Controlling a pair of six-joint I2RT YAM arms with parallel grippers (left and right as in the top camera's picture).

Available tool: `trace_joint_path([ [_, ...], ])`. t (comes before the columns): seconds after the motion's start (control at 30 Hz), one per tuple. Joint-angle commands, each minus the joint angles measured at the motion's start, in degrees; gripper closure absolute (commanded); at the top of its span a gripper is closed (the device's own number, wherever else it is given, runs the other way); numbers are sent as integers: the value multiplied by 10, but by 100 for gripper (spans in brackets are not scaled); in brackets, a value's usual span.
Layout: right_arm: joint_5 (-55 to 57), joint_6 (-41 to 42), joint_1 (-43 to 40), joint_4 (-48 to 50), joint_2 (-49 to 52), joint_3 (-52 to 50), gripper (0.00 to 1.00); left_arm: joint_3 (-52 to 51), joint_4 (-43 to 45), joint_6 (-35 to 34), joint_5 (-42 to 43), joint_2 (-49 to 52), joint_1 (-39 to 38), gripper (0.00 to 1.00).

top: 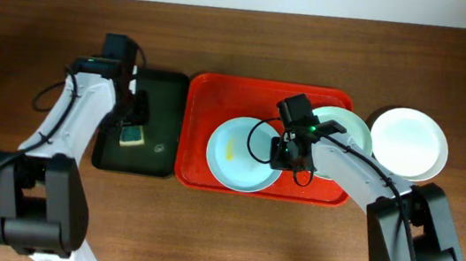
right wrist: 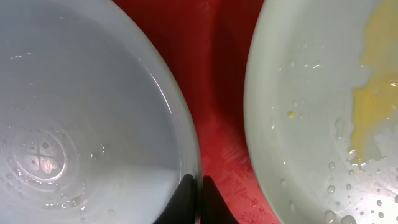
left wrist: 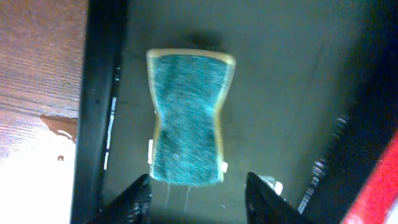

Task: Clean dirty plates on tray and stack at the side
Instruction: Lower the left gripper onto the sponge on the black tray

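Red tray (top: 205, 100), right end effector (right wrist: 198, 183) pinching blue plate (top: 233, 168)

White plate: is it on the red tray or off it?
Off. In the overhead view the white plate lies on the wooden table just right of the red tray, outside its rim.

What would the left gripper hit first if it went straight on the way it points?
Most likely the sponge, lying on the dark tray directly ahead of the open left gripper; its fingers sit either side of the sponge's near end. How far off is unclear.
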Motion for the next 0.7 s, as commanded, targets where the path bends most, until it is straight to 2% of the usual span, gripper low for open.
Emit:
trace_joint_path([
  [0.0, 15, -2, 2, -6, -9, 0, 96, -4, 8, -3, 32, 30, 25, 56],
  [0.23, 15, -1, 2, -6, -9, 0, 96, -4, 35, -3, 31, 72, 27, 57],
  [0.37, 15, -2, 2, -6, -9, 0, 96, -4, 43, -3, 31, 85, 27, 64],
  [0.6, 15, -1, 2, -6, -9, 0, 96, -4, 44, -3, 25, 111, 23, 69],
  [0.67, 15, -1, 2, -6, -9, 0, 96, -4, 46, -3, 25, 119, 23, 74],
])
